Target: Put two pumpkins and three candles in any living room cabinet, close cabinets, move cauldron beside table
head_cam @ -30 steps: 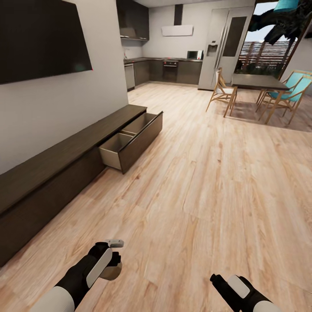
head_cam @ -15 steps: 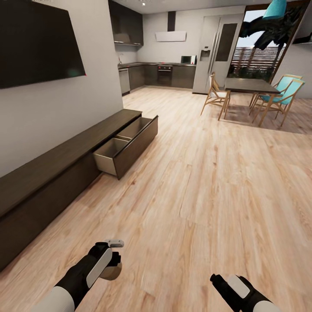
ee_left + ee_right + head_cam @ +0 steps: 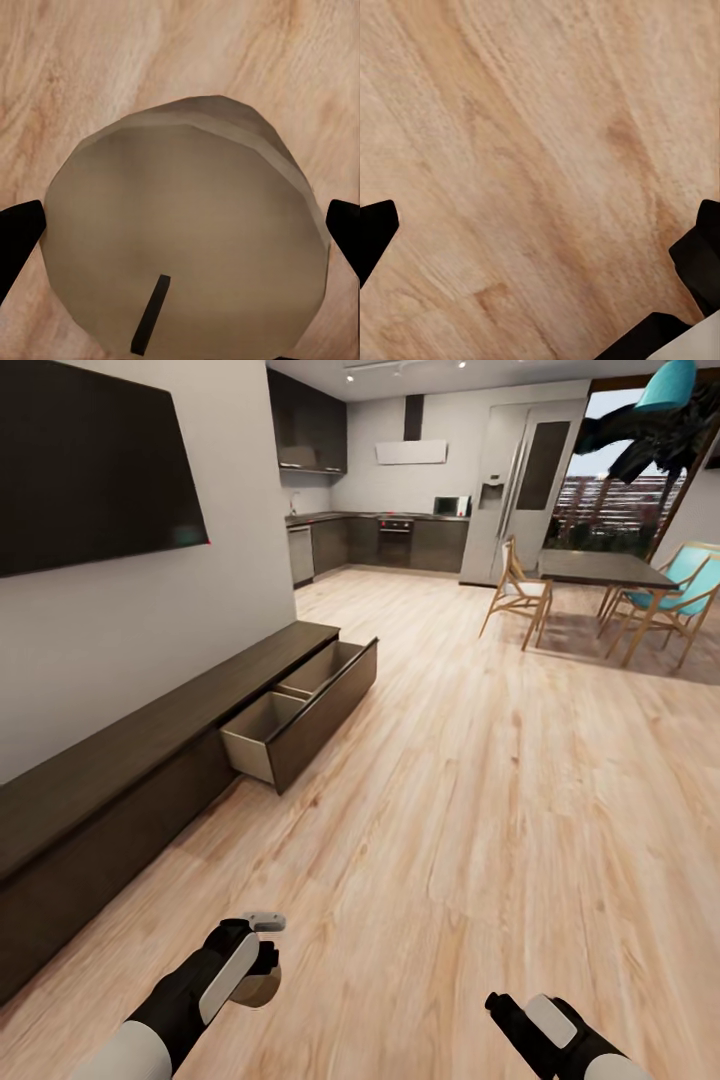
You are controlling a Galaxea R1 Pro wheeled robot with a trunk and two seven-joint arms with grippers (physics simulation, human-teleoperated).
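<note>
My left gripper (image 3: 258, 968) hangs low over the plank floor, shut on a brown candle (image 3: 256, 989). In the left wrist view the candle (image 3: 187, 217) is a stubby cylinder with a dark wick, and the black fingers (image 3: 19, 229) press on both of its sides. The cabinet (image 3: 120, 780) is a long, low, dark brown unit along the left wall. One of its drawers (image 3: 300, 715) is pulled out, showing two light tan compartments with nothing visible inside. My right gripper (image 3: 500, 1005) is open over bare floor, with only wood grain between its fingers (image 3: 375, 229).
A black TV (image 3: 90, 470) hangs on the wall above the cabinet. A dining table (image 3: 600, 568) with wooden chairs (image 3: 520, 595) stands at the far right. Grey kitchen units (image 3: 400, 542) and a fridge (image 3: 515, 480) line the back. Wide wood floor lies ahead.
The whole picture has shifted a little, so the camera has moved. Both arms keep the same pose, and the left gripper still holds the candle.
</note>
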